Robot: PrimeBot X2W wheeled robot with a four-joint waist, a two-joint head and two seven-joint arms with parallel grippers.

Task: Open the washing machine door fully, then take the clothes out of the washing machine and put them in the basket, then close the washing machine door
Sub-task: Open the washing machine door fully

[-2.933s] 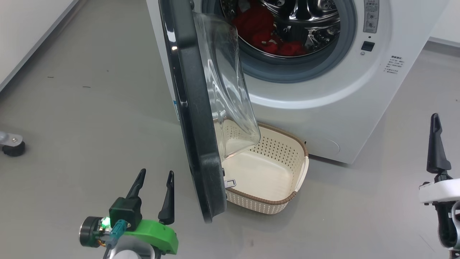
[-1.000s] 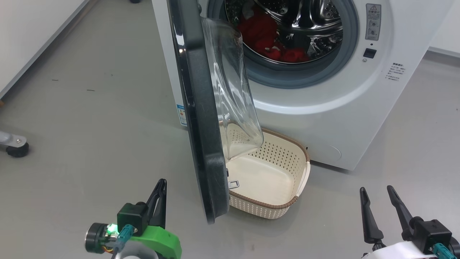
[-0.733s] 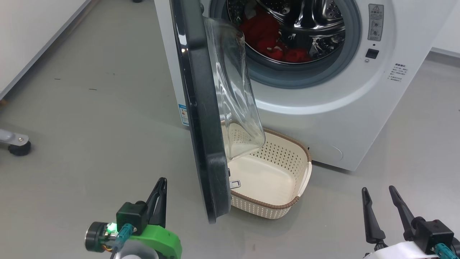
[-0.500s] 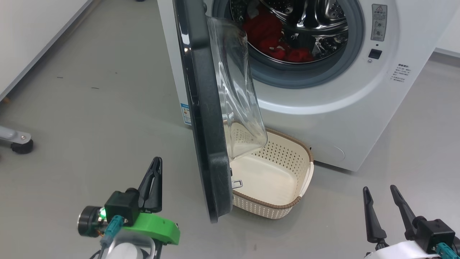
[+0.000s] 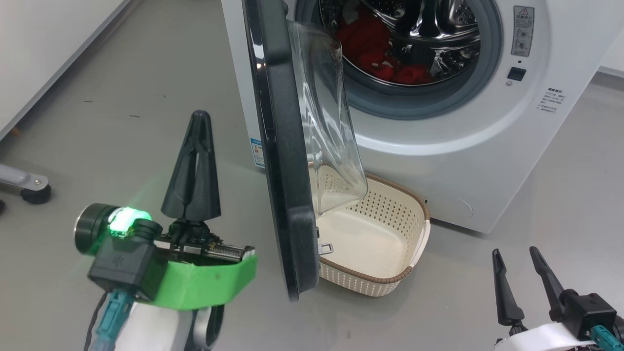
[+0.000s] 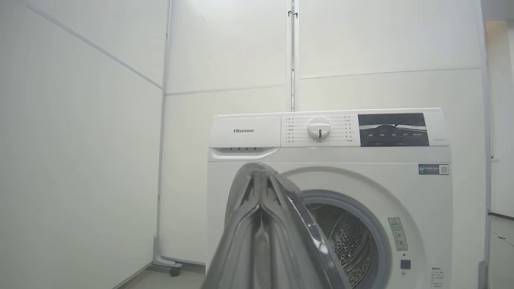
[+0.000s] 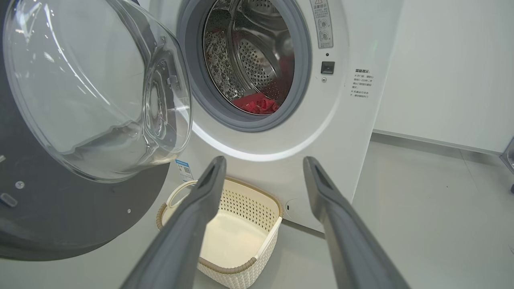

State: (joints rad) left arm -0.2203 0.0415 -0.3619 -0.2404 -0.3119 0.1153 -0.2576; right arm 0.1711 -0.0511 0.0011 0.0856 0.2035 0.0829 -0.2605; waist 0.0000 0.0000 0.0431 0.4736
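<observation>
Door point(image 5: 280, 161) judged rigid; rim to be pushed by left claw point(image 5: 199, 117), clamped together, empty. Clothes point(image 5: 370, 53) judged soft, light; fold to be pinched by right claw point(image 5: 515, 252), spread wide, empty

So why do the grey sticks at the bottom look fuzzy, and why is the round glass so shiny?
Left wrist view: the shut left gripper sits right by the lens, so it blurs. Right wrist view: the open right gripper is soft too, and white glare streaks across the washing machine door glass.
</observation>
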